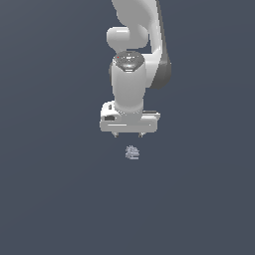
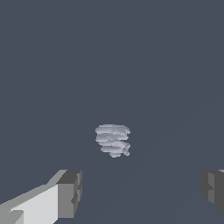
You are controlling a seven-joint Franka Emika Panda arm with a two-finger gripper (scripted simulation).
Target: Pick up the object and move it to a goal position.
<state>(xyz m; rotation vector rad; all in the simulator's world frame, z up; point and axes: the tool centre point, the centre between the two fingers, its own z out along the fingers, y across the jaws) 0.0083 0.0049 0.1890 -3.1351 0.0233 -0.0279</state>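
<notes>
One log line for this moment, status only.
gripper: open, empty | object: on floor, just below gripper, untouched | phase: pre-grasp

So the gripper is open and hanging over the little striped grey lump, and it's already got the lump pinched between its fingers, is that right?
Not quite. The gripper is open and above the grey lump, but it is not holding it. The wrist view shows the lump lying apart from both fingers, with clear gaps on each side. The exterior view also shows it below the fingertips, untouched.

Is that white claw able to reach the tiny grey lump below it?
Probably yes: the gripper hangs open just above the object, its fingers spread far wider than the lump, with nothing in between.
</notes>
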